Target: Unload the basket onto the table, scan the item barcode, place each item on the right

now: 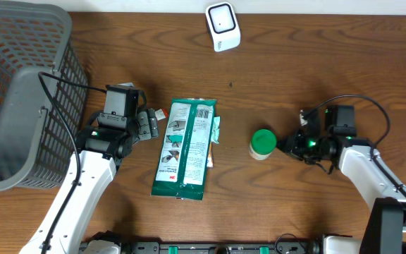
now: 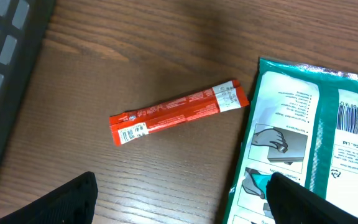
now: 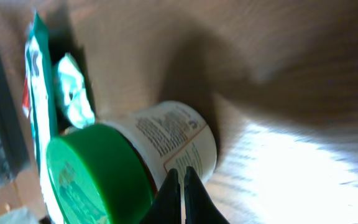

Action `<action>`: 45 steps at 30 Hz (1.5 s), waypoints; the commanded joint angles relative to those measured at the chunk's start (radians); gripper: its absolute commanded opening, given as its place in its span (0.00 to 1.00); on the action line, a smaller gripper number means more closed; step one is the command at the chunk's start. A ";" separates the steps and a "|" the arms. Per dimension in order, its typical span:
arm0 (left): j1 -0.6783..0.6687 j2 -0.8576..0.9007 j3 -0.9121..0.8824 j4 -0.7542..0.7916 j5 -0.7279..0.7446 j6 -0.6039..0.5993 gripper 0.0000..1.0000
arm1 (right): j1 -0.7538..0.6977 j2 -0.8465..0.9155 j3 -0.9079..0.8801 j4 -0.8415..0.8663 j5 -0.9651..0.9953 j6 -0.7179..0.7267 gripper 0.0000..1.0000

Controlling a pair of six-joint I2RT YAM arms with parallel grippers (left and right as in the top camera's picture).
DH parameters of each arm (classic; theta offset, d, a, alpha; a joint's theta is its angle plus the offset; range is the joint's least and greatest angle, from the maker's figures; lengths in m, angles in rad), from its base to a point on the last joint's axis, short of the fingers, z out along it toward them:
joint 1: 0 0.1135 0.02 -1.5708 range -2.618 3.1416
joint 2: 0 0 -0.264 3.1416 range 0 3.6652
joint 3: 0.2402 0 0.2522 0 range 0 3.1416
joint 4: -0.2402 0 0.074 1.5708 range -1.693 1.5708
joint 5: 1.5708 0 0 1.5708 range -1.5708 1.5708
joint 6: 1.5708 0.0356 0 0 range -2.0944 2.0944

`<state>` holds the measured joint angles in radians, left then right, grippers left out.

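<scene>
A white jar with a green lid [image 1: 263,143] stands right of centre on the table; its printed label [image 3: 169,137] faces my right wrist camera. My right gripper [image 1: 283,144] is shut, its fingertips [image 3: 182,180] pressed together against the jar's side with nothing between them. A long green and white packet [image 1: 185,148] lies in the middle, with a barcode [image 2: 356,118] on its face. A red stick sachet [image 2: 179,112] lies just left of it. My left gripper [image 2: 179,208] hangs open above the wood near the sachet. The white scanner [image 1: 223,27] sits at the far edge.
A grey mesh basket [image 1: 20,92] fills the far left corner, close to my left arm. A small crumpled pale green wrapper [image 3: 73,87] lies between the packet and the jar. Cables trail from both wrists.
</scene>
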<state>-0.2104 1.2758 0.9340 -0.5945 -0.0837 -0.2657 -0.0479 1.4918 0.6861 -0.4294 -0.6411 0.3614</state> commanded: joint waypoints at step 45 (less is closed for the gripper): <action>0.005 0.004 0.019 0.000 -0.003 -0.006 0.88 | 0.091 -0.106 0.032 -0.082 -0.164 -0.008 0.01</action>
<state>-0.2104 1.2758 0.9340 -0.5945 -0.0837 -0.2657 0.0353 1.4544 0.6792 -0.5137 -0.8902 0.3519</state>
